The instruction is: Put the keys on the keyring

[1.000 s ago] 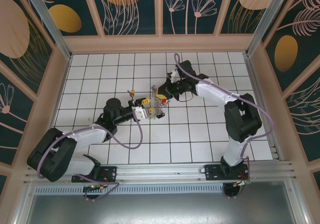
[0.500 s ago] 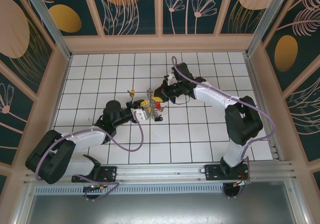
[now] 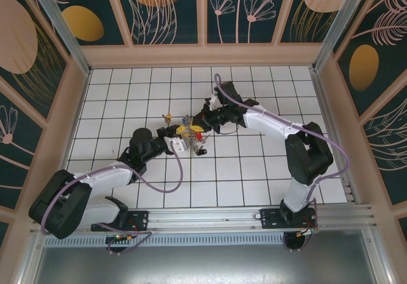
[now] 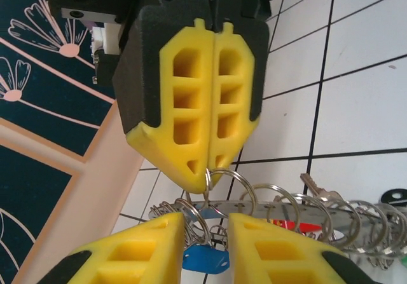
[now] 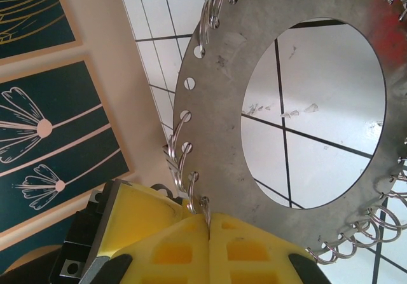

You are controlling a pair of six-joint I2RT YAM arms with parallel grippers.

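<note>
The keyring (image 5: 210,115) is a flat grey metal ring with several small wire loops along its rim, held above the tiles (image 3: 194,135). My right gripper (image 5: 208,217) is shut on one small loop at the rim, and it shows from the front in the left wrist view (image 4: 210,173). My left gripper (image 4: 202,220) is open, its yellow fingers (image 4: 133,252) astride the keyring's edge (image 4: 305,209). A blue key (image 4: 203,260) hangs between them. A red key (image 4: 289,224) and a bare silver key (image 4: 313,185) hang further along. A yellow key (image 3: 167,116) lies on the floor.
White tiled floor (image 3: 254,169) inside a walled pen; the beige left wall (image 3: 60,125) and back wall (image 3: 203,55) stand well away. Purple cables run along both arms. The two grippers meet near the floor's middle (image 3: 192,131).
My right gripper has carried the keyring leftwards towards my left gripper. The left arm has shifted only slightly.
</note>
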